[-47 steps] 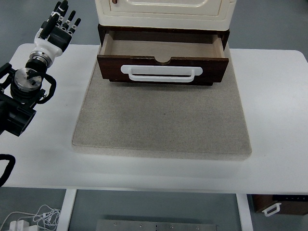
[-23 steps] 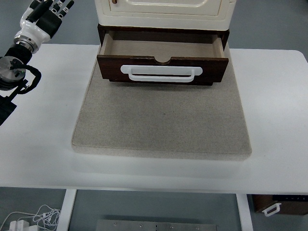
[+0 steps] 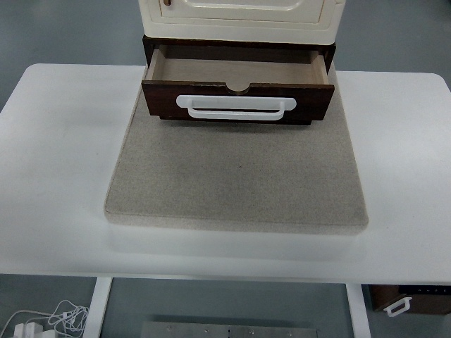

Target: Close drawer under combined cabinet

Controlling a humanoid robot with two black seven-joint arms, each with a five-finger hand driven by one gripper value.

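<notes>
Table [image 3: 63, 176] carries a grey mat [image 3: 236, 176], probably there to steady the cream cabinet [image 3: 239, 17] at its far edge. Underneath, the brown drawer [image 3: 238, 90] sits pulled out and empty, white handle [image 3: 236, 107] facing front. Neither robot hand is in shot, so can't tell their finger state.

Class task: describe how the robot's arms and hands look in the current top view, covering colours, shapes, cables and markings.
Neither arm nor hand appears in the current top view, so nothing about their look can be described. The open brown drawer with its white handle, the cream cabinet, the grey mat and the white table show.
</notes>
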